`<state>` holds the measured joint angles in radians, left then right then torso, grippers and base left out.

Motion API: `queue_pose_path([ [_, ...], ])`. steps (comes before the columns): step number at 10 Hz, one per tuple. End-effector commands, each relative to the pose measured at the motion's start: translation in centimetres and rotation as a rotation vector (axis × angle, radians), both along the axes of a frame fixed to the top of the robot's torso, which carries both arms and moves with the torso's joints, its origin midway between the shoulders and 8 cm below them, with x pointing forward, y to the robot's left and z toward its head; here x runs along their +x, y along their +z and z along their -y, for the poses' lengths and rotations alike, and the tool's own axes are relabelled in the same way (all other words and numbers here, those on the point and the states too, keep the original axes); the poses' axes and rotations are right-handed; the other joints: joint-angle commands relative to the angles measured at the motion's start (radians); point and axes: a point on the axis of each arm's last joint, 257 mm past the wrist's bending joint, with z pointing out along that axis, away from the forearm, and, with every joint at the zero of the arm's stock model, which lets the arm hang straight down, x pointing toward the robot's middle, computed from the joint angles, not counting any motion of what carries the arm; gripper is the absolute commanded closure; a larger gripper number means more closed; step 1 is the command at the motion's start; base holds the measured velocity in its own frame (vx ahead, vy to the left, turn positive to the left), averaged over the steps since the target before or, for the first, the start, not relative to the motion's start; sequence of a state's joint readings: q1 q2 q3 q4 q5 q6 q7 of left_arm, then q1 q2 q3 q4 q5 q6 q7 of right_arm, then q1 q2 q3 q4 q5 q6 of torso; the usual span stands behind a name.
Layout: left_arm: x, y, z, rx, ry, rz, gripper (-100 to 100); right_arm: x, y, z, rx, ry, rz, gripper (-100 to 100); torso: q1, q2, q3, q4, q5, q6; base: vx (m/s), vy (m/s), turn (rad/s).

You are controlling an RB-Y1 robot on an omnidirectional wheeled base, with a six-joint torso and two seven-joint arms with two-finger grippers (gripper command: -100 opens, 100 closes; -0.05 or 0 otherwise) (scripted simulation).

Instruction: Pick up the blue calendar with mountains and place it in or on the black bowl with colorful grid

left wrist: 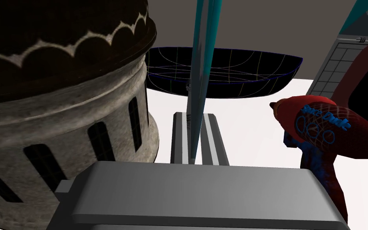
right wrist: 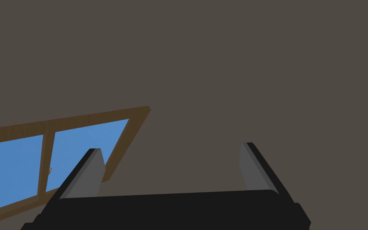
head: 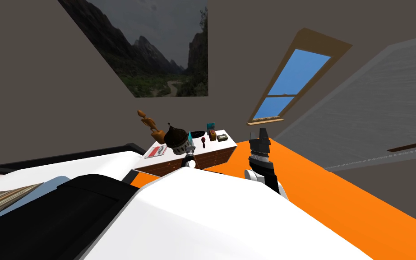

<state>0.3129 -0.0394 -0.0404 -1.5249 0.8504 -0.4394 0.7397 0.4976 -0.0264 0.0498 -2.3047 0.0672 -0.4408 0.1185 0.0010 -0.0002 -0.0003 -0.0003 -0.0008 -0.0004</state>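
Observation:
My left gripper [left wrist: 195, 115] is shut on a thin teal and grey calendar [left wrist: 201, 60] that I see edge-on, rising upright between the fingers [left wrist: 179, 135]. Just beyond it, on the white dresser top [left wrist: 243, 127], sits the black bowl [left wrist: 227, 76] with a coloured grid. In the head view the held calendar [head: 190, 134] stands above the left gripper [head: 189, 144], a little short of the bowl [head: 198, 133]. A second teal calendar with a mountain picture [left wrist: 339, 60] stands behind the bowl. My right gripper [right wrist: 170, 148] is open and held up beside the dresser [head: 261, 135].
A dark domed tower model [left wrist: 59, 100] stands close beside the left gripper, and a red and blue object with lettering [left wrist: 323, 127] lies on its other side. A wooden figure [head: 150, 124], a flat red and white sheet [head: 156, 151] and small boxes [head: 222, 137] share the dresser. The floor [head: 320, 180] is orange.

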Motion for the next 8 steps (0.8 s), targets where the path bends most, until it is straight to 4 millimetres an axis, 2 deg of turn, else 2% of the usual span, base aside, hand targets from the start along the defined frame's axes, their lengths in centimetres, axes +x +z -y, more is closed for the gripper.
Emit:
queue_pose_path([
  [1,-0.1,0.2,-0.9,0.031,-0.006,-0.002,100,0.0,0.0,0.0,0.000,0.000,0.000,0,0.000,0.000,0.000,0.000,0.000,0.000,-0.012,-0.028,-0.020],
  [4,-0.1,0.9,-3.2,0.111,-0.013,-0.004,100,0.0,0.0,0.0,0.000,0.000,0.000,0,-0.005,0.003,0.002,0.001,-0.002,0.000,-0.046,-0.085,-0.024],
  [8,0.6,2.4,-6.8,0.226,-0.004,0.000,100,0.0,0.0,0.0,0.000,0.000,0.000,0,-0.012,0.006,0.004,0.002,-0.004,0.000,-0.070,-0.145,-0.056],
])
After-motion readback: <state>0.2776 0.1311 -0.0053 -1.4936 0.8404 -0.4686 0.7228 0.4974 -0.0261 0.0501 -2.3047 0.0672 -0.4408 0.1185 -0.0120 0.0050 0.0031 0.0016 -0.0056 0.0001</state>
